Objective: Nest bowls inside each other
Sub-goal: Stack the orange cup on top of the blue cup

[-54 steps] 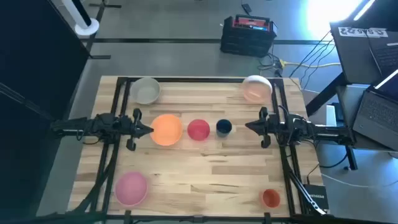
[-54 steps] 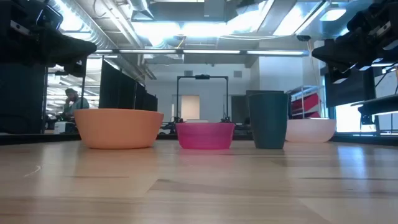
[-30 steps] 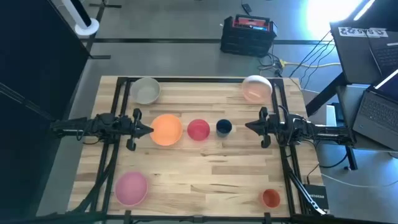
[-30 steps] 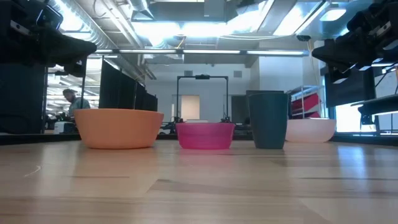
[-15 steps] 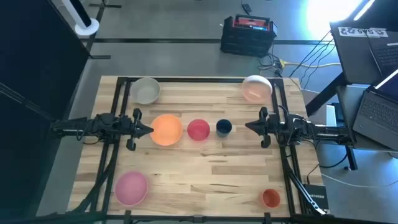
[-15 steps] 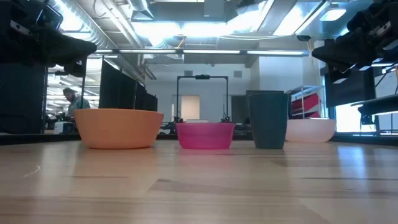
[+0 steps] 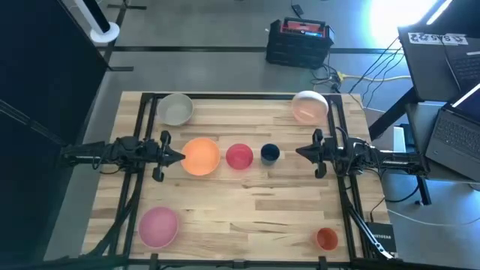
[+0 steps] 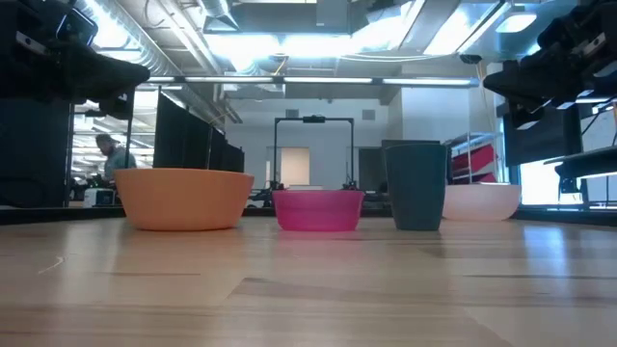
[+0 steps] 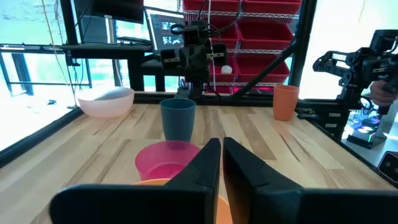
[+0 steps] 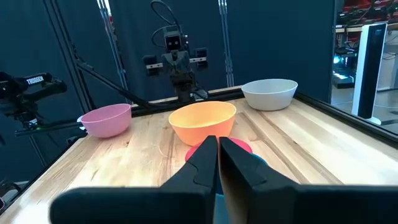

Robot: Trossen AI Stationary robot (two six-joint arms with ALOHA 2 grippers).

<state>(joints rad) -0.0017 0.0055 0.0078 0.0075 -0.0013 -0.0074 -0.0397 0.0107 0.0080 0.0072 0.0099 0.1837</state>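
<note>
Five bowls and two cups stand apart on the wooden table, each on its base. An orange bowl, a red-pink bowl and a dark blue cup form a row across the middle. A grey-white bowl is far left, a pale peach-pink bowl far right, a pink bowl near left, a small orange-red cup near right. My left gripper is shut, level, just left of the orange bowl. My right gripper is shut, level, right of the blue cup.
Black frame rails run along the table's left, right and far sides under both arms. A black case sits on the floor beyond the far edge. Laptops stand off the table's right side. Bare wood lies between the middle row and the near edge.
</note>
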